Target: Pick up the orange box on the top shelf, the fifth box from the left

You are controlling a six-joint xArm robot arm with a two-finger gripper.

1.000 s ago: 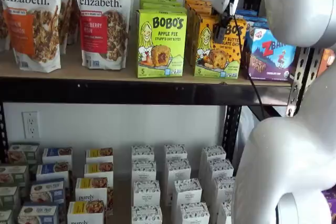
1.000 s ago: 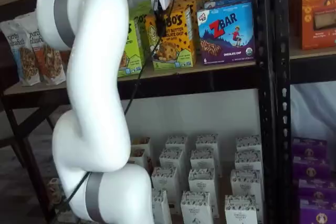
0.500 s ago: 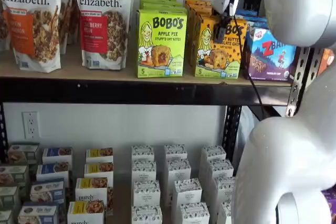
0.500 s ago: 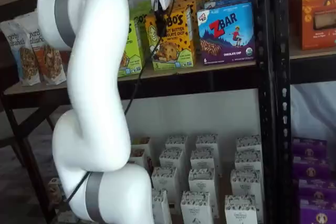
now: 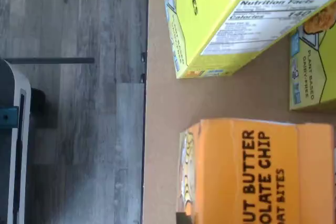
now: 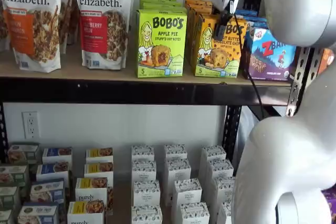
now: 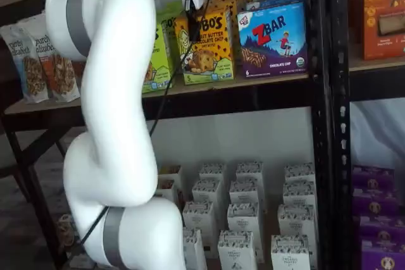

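The gripper (image 6: 223,23) hangs at the orange box's (image 6: 218,48) top front; whether its jaws pinch it cannot be told. The orange box stands on the top shelf (image 6: 79,72), between the lime-green Bobo's box (image 6: 161,43) and the Zbar box (image 6: 270,56).

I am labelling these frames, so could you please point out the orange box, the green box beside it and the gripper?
orange box (image 6: 218,51), a shelf view, front face with the oat bite picture.
green box (image 6: 161,43), a shelf view, middle of its front.
gripper (image 7: 193,22), a shelf view, the black fingers' lower end.
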